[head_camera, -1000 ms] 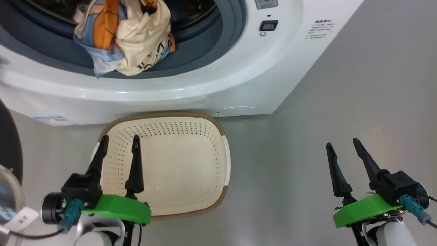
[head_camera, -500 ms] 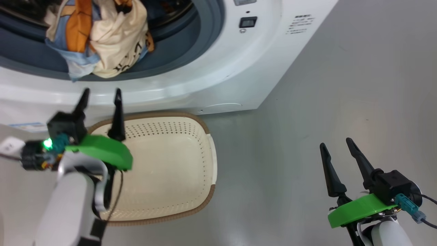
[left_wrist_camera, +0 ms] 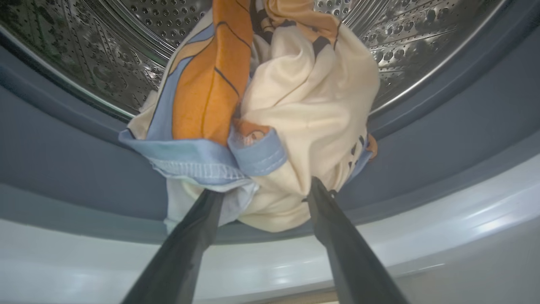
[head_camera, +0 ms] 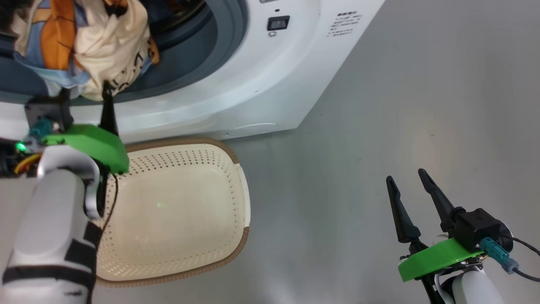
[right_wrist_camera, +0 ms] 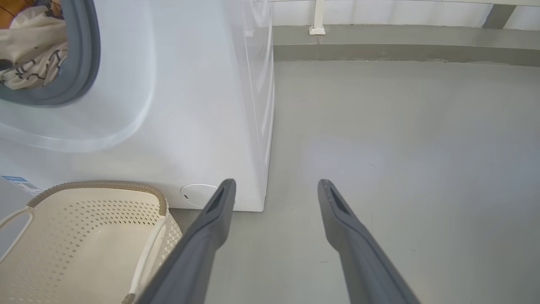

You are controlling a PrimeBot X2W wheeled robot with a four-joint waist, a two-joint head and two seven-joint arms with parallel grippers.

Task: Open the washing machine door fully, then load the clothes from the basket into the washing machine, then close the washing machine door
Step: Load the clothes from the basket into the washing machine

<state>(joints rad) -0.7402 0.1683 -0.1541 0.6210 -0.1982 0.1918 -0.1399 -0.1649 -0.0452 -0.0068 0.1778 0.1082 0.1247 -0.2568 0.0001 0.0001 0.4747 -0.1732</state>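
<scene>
The washing machine [head_camera: 236,84] stands with its round opening uncovered; the washing machine door is out of view. The clothes [left_wrist_camera: 274,126], light blue and orange with a cream piece, are bunched on the grey rubber ring [left_wrist_camera: 63,160] and hang over its lower lip in front of the steel drum [left_wrist_camera: 105,55]. My left gripper [left_wrist_camera: 261,192] is open, its fingertips [left_wrist_camera: 318,190] touching the bundle's lower edge from below, one on each side. In the head view the left gripper [head_camera: 84,90] is at the clothes [head_camera: 97,46]. The basket [head_camera: 236,219] lies empty on the floor. My right gripper [head_camera: 405,181] hangs open over bare floor.
Grey floor stretches right of the machine to a wall base [right_wrist_camera: 379,42]. The basket [right_wrist_camera: 97,185] sits tight against the machine's front, below the opening. My left forearm [head_camera: 50,228] crosses over the basket's left side. A blue label [right_wrist_camera: 17,183] marks the machine's lower front.
My left arm moved forward from over the basket to the clothes at the machine's opening. The head camera turned, shifting the picture left. The right gripper stayed where it was.
</scene>
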